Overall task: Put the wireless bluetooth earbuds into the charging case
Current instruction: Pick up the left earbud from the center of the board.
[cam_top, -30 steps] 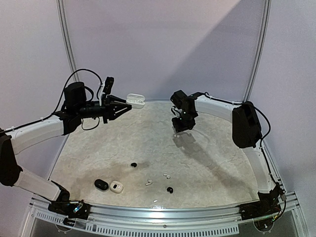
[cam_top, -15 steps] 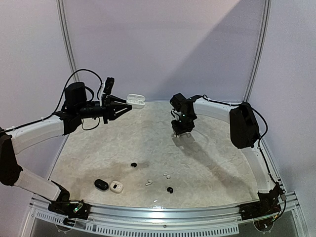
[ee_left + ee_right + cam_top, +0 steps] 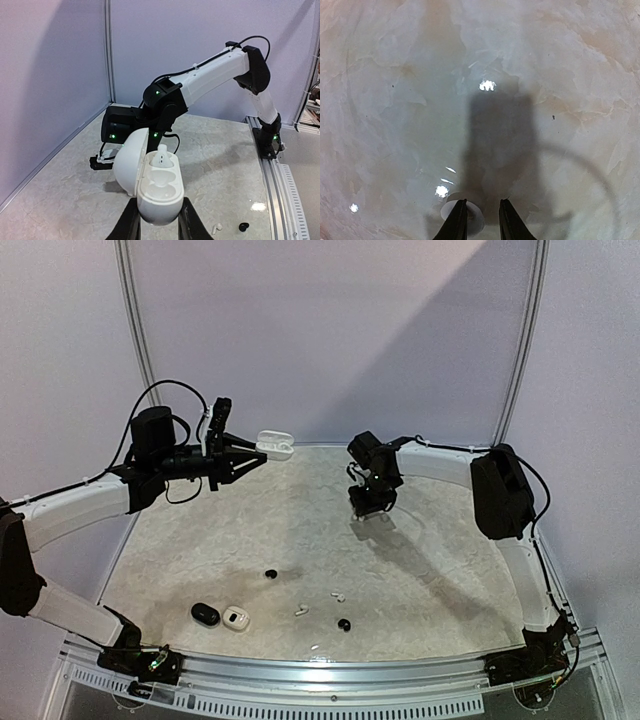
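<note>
My left gripper (image 3: pixel 250 452) is shut on an open white charging case (image 3: pixel 274 444) and holds it in the air at the back left. In the left wrist view the case (image 3: pixel 160 192) sits between the fingers, lid open to the left, with one white earbud (image 3: pixel 162 156) upright in the far slot and the near slot empty. My right gripper (image 3: pixel 368 508) hangs low over the table at back centre. Its jaws (image 3: pixel 481 220) stand slightly apart with nothing between them. A small white round thing (image 3: pixel 476 220) shows at its left fingertip; I cannot tell what it is.
Near the front edge lie two white earbuds (image 3: pixel 300 610) (image 3: pixel 338 596), two black earbuds (image 3: pixel 270 573) (image 3: pixel 343 624), a black case (image 3: pixel 205 614) and a white case (image 3: pixel 236 618). One white earbud (image 3: pixel 217 228) and one black earbud (image 3: pixel 243 227) also show in the left wrist view.
My right gripper has moved a little down and toward the table, turning slightly. My left gripper with the case has stayed put.
</note>
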Controlling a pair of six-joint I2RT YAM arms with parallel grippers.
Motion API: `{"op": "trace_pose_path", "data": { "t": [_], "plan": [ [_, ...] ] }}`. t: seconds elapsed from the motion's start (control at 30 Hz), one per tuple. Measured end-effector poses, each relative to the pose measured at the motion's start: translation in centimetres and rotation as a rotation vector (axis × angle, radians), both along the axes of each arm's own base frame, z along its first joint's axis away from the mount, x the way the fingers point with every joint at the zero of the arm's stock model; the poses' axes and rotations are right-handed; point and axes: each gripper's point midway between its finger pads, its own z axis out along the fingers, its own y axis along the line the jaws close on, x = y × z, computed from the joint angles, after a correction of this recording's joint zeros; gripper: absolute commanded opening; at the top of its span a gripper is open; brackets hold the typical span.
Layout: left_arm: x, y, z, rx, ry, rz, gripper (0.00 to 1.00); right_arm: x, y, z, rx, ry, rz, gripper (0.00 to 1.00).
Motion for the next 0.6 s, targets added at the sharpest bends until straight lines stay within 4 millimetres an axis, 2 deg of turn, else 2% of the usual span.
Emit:
{"op": "trace_pose_path", "data": {
  "t": [0.4, 0.6],
  "plan": [
    [0.0, 0.0, -0.1, 0.006, -0.011, -0.001, 0.0, -1.3, 0.2, 0.2, 0.041, 0.026, 0.004, 0.24],
    [0.0, 0.0, -0.1, 0.007, -0.015, -0.001, 0.0, -1.9, 0.5, 0.2, 0.056, 0.04, 0.008, 0.2]
  ]
}}
